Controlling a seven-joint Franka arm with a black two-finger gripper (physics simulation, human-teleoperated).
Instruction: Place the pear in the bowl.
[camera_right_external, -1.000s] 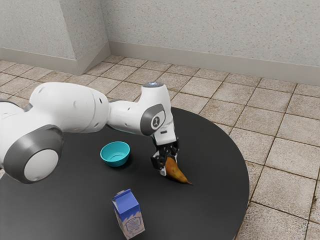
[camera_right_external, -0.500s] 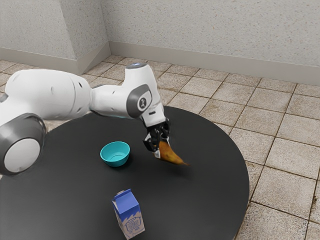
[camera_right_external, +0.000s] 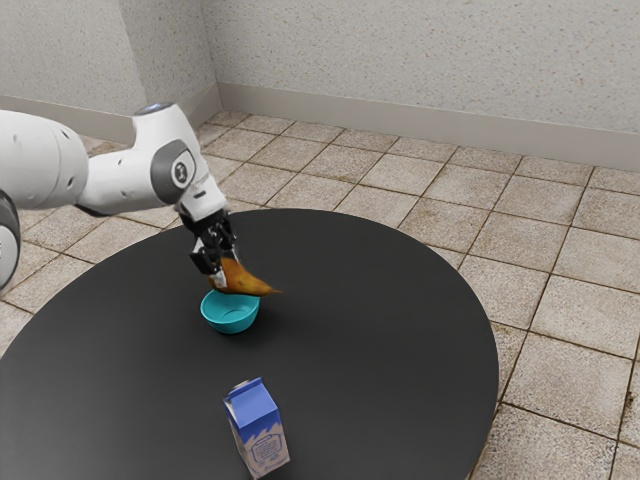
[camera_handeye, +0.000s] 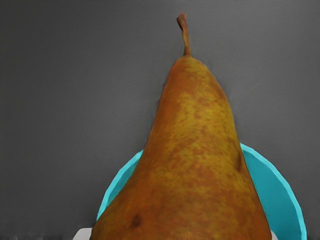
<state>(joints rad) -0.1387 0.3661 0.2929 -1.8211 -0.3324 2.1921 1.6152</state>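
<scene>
Brown pear (camera_right_external: 246, 283) (in hand (camera_right_external: 228, 271)) hangs above the bowl (camera_right_external: 230, 322).

Plain indoor room, home or workplace unclear: worn beige floor tiles (camera_right_external: 540, 290), speckled pale wall (camera_right_external: 420, 60), baseboard (camera_right_external: 420, 120), round black table (camera_right_external: 380, 320).

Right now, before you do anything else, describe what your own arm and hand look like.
My arm is smooth, glossy white, with thick rounded links and dark grey at the joints. Near the wrist, a dark grey oval cover surrounds a light disc with a small dark mark. My hand is black and angular, with pale pads. I see no loose cables.
</scene>
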